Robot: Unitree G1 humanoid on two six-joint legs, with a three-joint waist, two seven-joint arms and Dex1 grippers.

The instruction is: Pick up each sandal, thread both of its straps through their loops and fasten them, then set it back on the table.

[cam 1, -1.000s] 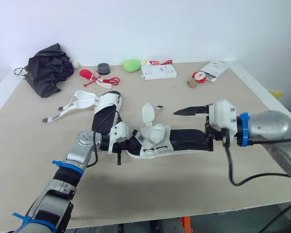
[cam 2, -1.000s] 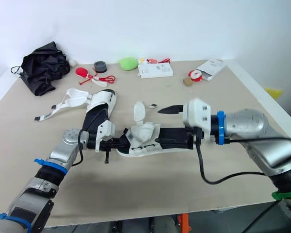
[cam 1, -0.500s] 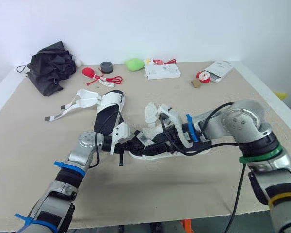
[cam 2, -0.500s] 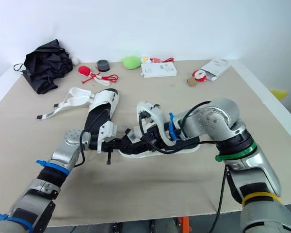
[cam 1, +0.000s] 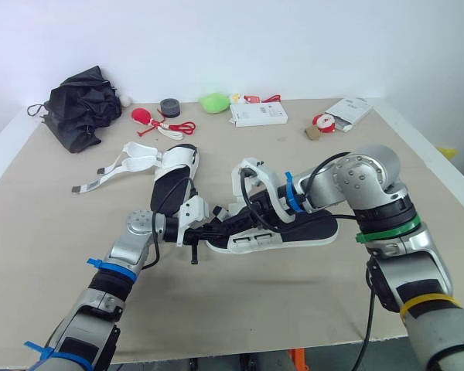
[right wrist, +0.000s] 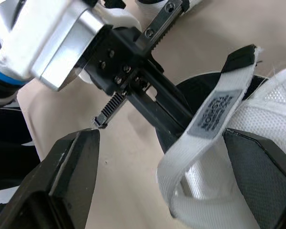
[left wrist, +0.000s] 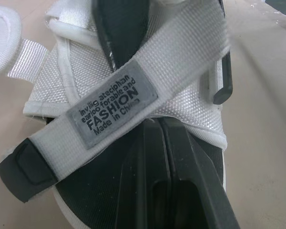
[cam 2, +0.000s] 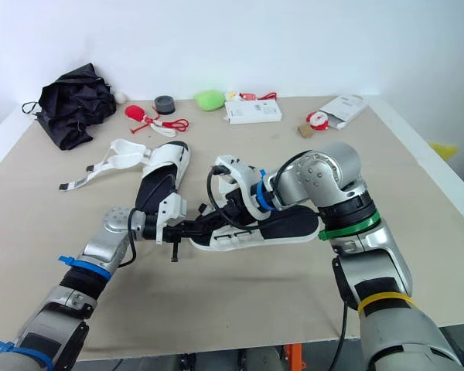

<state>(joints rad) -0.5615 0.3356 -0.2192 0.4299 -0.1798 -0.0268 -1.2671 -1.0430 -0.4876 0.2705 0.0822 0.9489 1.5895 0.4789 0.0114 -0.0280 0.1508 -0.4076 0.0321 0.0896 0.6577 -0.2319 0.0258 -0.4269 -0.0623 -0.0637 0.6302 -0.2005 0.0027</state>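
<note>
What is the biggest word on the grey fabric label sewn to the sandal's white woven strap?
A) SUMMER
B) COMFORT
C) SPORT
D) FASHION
D: the grey label on the white woven strap reads FASHION in its largest letters.

Near sandal (cam 1: 309, 229), far sandal (cam 1: 172, 178): straps loose

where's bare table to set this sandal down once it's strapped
Bare: the front strip of the table between the near sandal and the near edge; the left side in front of the black umbrella; the stretch between that sandal and the white box. Crowded: the back edge with its small items, and around the second sandal.
</note>
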